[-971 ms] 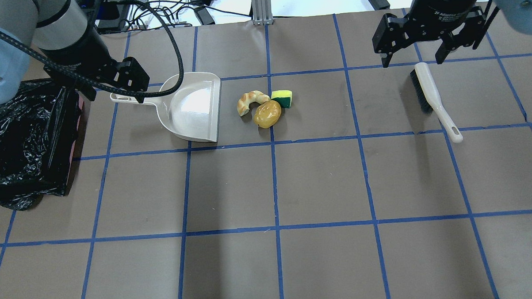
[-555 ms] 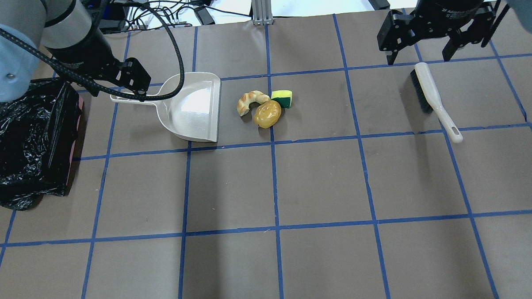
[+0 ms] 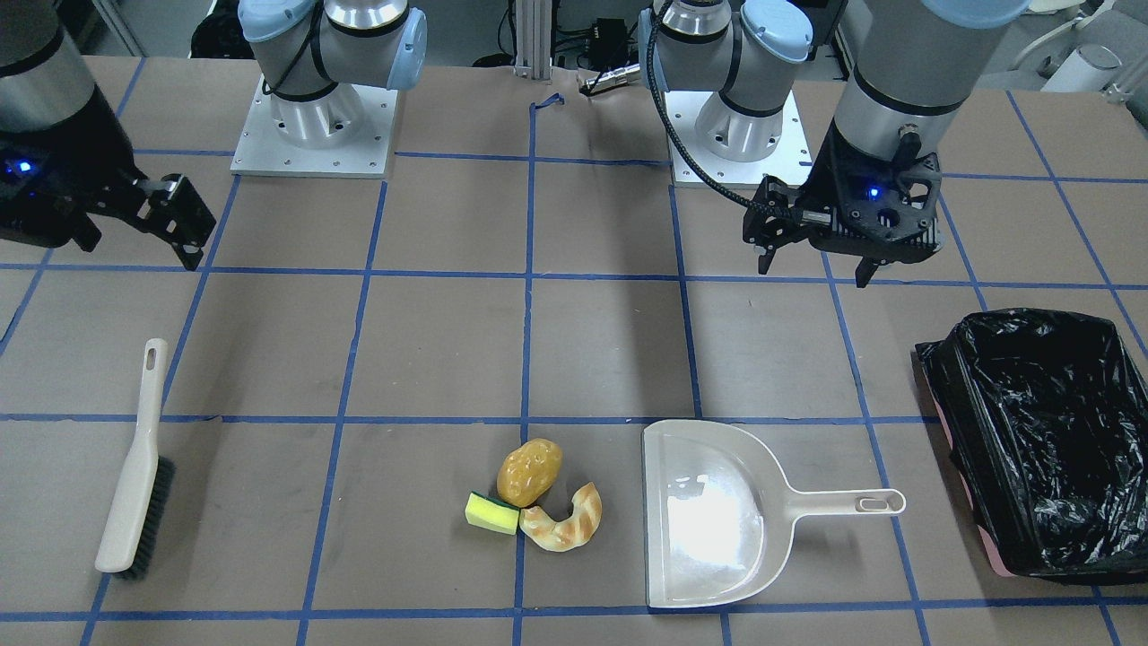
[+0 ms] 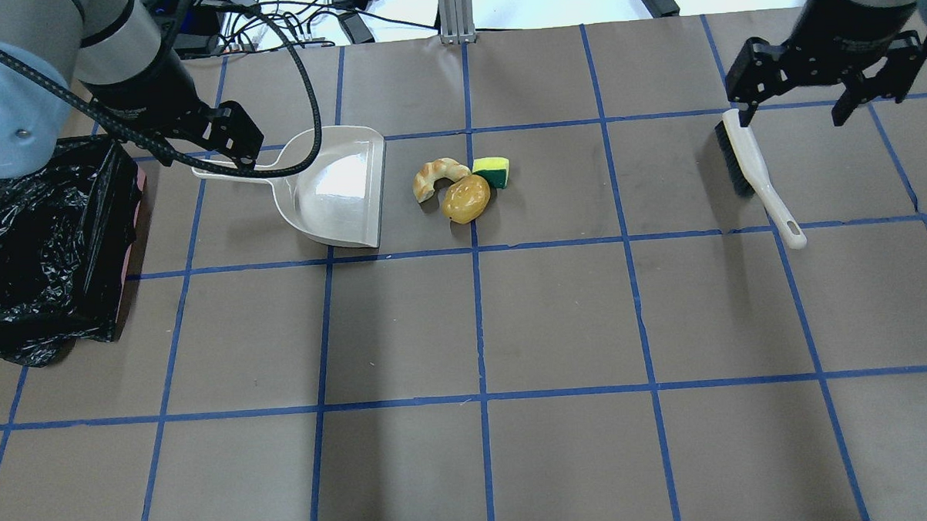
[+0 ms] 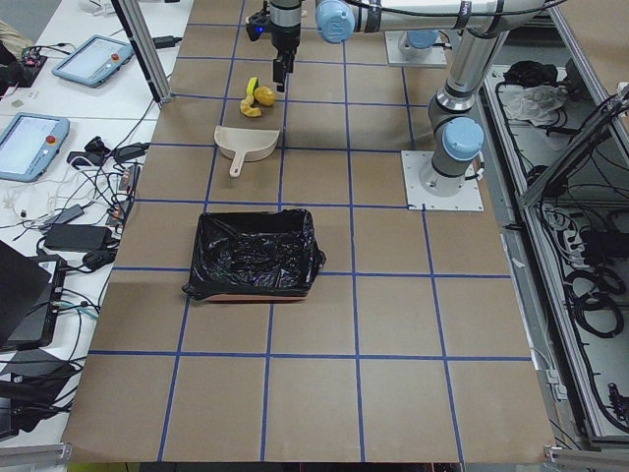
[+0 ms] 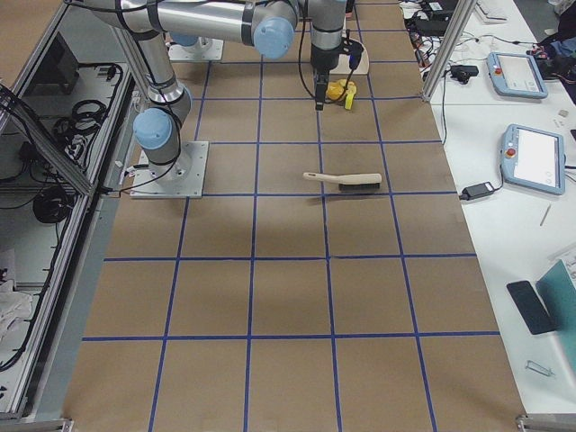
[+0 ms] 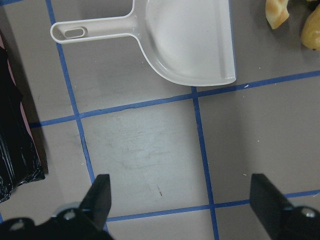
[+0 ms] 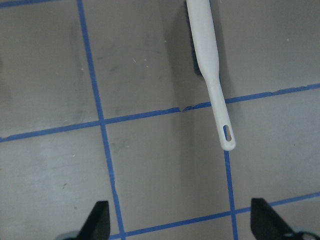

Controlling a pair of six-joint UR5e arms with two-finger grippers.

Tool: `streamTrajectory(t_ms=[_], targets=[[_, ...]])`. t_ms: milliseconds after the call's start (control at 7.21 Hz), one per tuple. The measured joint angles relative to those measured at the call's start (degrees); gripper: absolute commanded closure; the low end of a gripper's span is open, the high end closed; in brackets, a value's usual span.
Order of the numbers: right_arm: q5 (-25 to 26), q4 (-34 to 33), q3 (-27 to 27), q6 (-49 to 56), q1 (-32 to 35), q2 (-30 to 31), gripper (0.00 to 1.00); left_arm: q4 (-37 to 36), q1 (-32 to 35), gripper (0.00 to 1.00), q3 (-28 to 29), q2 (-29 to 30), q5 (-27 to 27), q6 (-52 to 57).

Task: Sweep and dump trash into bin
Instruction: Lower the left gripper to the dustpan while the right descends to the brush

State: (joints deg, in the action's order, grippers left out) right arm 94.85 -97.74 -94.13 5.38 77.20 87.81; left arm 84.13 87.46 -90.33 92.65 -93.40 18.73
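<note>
The potato [image 4: 466, 199], the yellow-and-green sponge [image 4: 492, 170] and the croissant [image 4: 437, 176] lie bunched together on the table, just right of the beige dustpan's [image 4: 337, 188] open mouth. The bin [image 4: 39, 244], lined with black plastic, stands at the far left. My left gripper [image 3: 814, 269] is open and empty, hovering above bare table on my side of the dustpan. My right gripper [image 4: 792, 118] is open and empty, above the table near the handle end of the white hand brush [image 4: 753, 173]. The brush lies flat, with its handle [image 8: 220, 110] below the open fingers in the right wrist view.
The table is brown paper with a blue tape grid [image 4: 475, 248]. Cables and a metal post [image 4: 452, 14] sit along the far edge. The arm bases [image 3: 314, 117] stand at the robot's side of the table.
My right gripper has moved right in the overhead view. My left gripper shifted slightly. Nothing was grasped, and the objects have not moved.
</note>
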Motion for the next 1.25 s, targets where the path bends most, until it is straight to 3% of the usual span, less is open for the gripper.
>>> streamTrajectory(t_ms=[555, 1249], targets=[[-0.1, -5.64, -4.71, 10.76, -6.62, -4.49, 0.01, -3.3, -6.09, 0.0, 0.06, 4.53, 0.84, 28.38], [-0.1, -10.99, -5.01, 15.26, -7.81, -13.79, 0.04, -18.07, -7.38, 0.0, 1.24, 16.36, 2.08, 63.28]])
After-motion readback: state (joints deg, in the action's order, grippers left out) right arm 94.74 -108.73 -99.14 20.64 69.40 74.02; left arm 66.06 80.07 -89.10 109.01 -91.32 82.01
